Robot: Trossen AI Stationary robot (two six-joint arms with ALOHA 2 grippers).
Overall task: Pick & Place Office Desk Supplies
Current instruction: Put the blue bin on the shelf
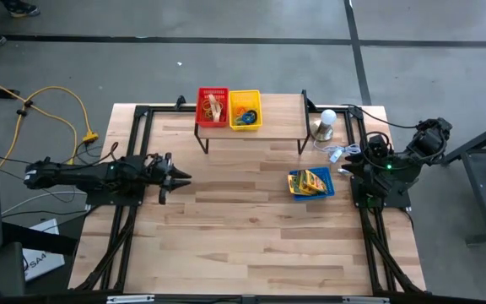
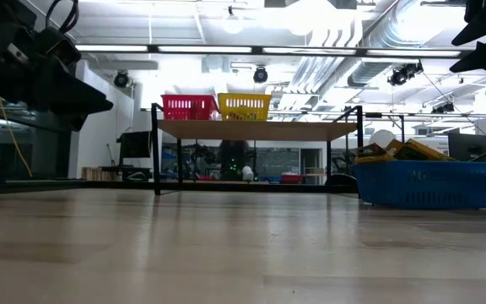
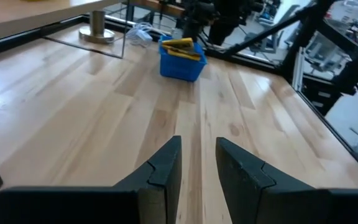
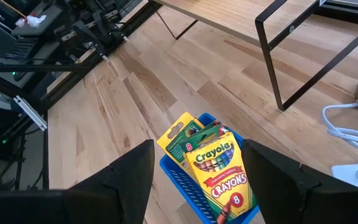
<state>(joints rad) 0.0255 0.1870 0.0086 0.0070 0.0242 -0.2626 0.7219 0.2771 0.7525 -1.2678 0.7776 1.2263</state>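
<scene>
Several yellow-and-green crayon boxes [image 4: 213,165] stand in a blue basket [image 1: 311,183] on the table's right side. A raised wooden shelf [image 1: 277,114] at the far edge carries two more baskets. The red one [image 1: 213,107] holds tan rubber bands. The yellow one [image 1: 245,110] holds small coloured rings. My left gripper [image 3: 197,155] is open over bare wood at the table's left side [image 1: 175,179], pointing toward the right edge. My right gripper [image 4: 197,171] is open at the right edge, above and short of the blue basket, its fingers clear of the boxes.
A white round bulb on a metallic base [image 1: 326,123] stands by the shelf's right leg, with a tangle of white wire [image 1: 341,154] beside it. The shelf's black legs [image 1: 203,139] rest on the table. Bare wood [image 1: 251,228] covers the middle and near part of the table.
</scene>
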